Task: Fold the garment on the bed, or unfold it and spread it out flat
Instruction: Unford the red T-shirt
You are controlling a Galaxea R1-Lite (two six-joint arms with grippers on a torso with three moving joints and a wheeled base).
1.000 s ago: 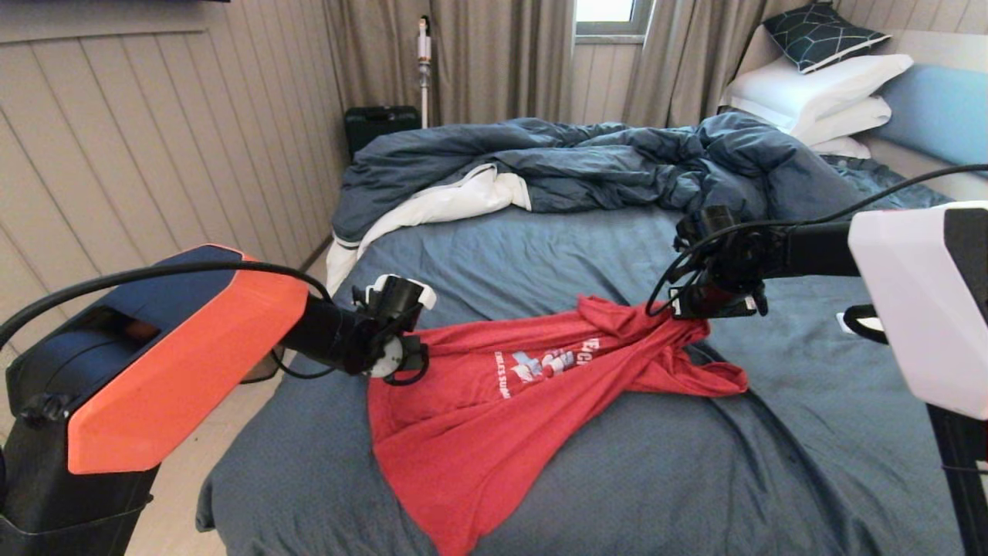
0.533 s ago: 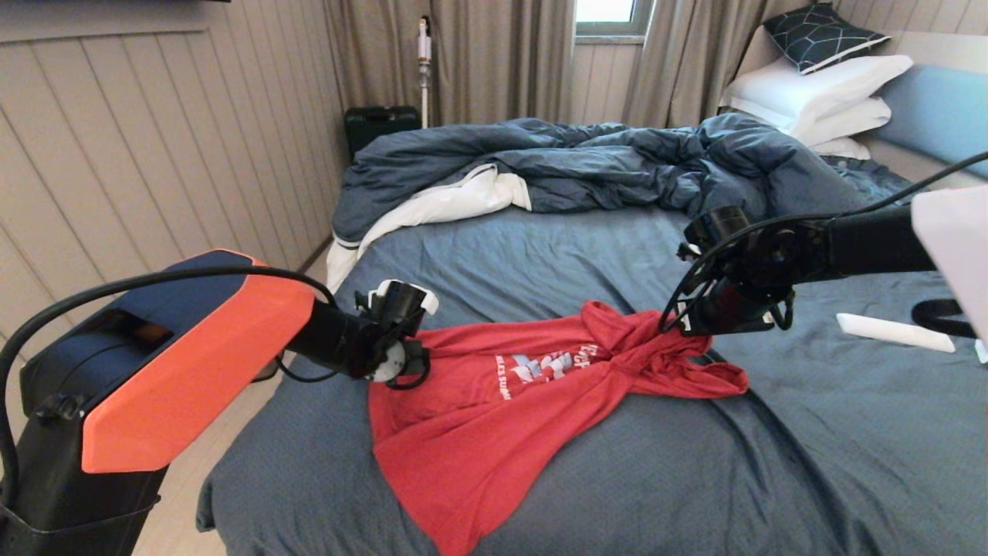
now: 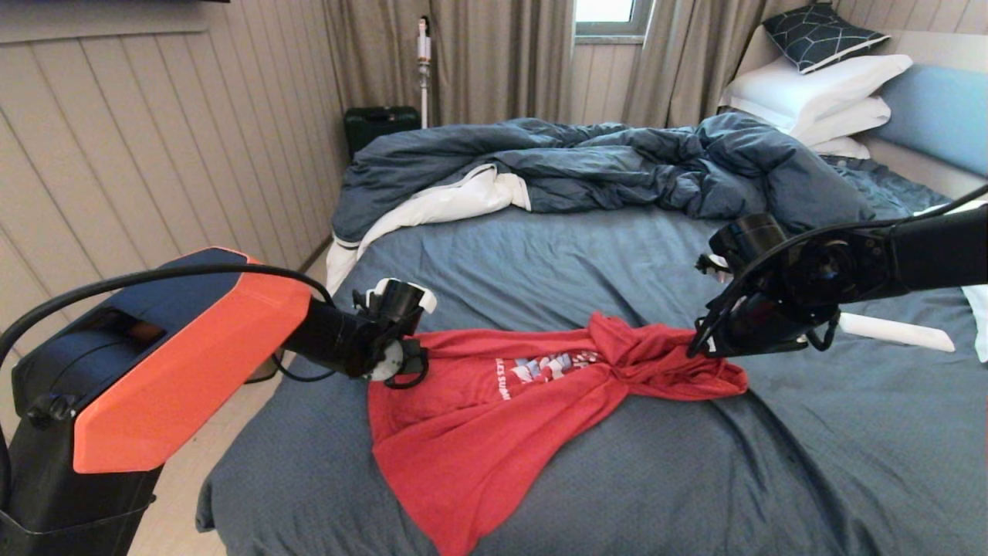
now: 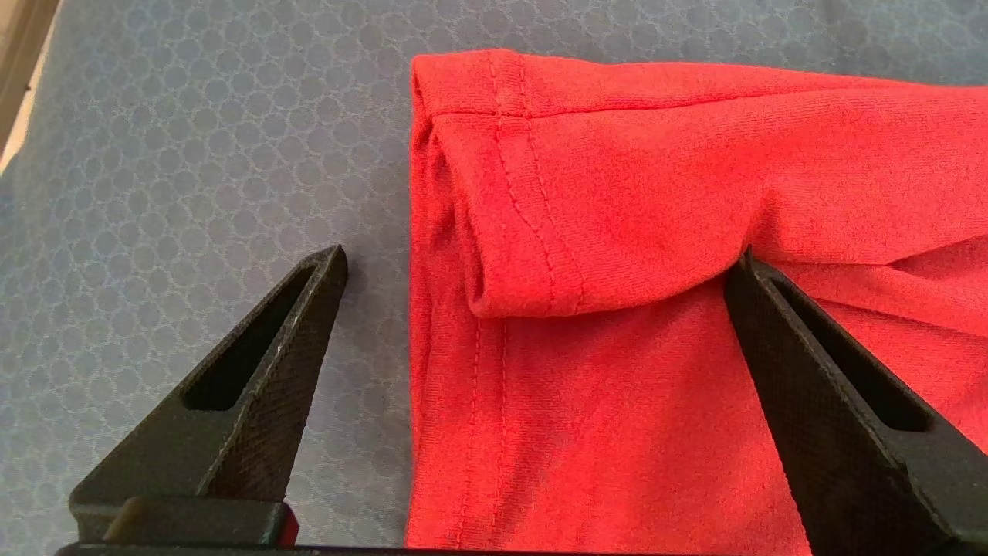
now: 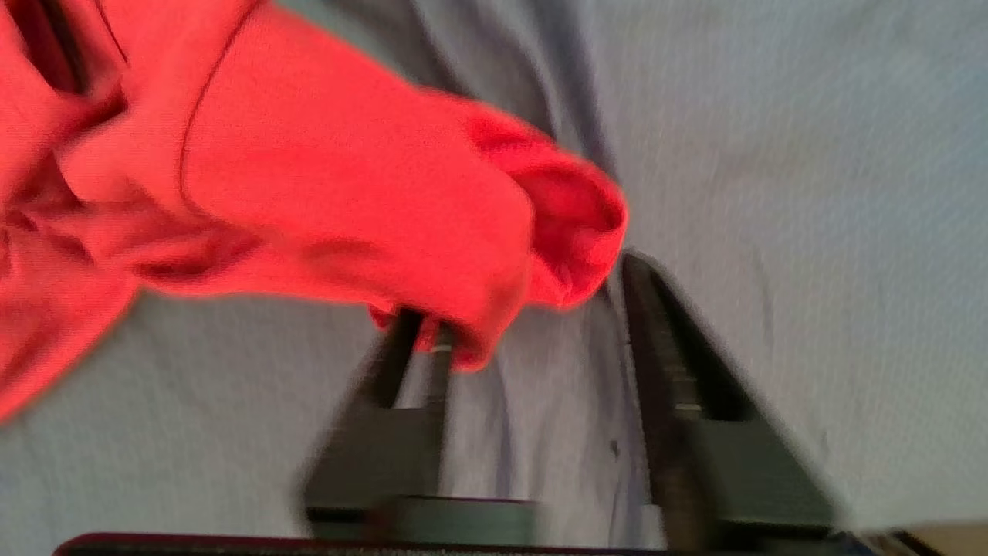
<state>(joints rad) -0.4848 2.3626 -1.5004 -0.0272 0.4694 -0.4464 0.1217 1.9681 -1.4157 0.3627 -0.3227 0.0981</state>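
The red garment (image 3: pixel 478 432) lies crumpled on the bed (image 3: pixel 810 463), its white and light-blue print (image 3: pixel 544 367) creased and its lower part trailing toward the near edge. My left gripper (image 3: pixel 413 359) is at the shirt's left end. In the left wrist view it is open (image 4: pixel 540 255), straddling the shirt's folded bottom hem (image 4: pixel 525 232), one finger over the sheet and one over red cloth. My right gripper (image 3: pixel 698 344) is low at the shirt's bunched right end. In the right wrist view it is open (image 5: pixel 519 289), with red cloth (image 5: pixel 309 177) draped over one fingertip.
A rumpled dark blue duvet (image 3: pixel 602 162) with white lining covers the far half of the bed. White pillows (image 3: pixel 818 93) and the light-blue headboard (image 3: pixel 938 108) are at the far right. A white flat object (image 3: pixel 895 332) lies beside my right arm. Wall panels run along the left.
My right arm has swung right and its gripper has begun to open; the shirt's spread is about the same. The left gripper has stayed put.
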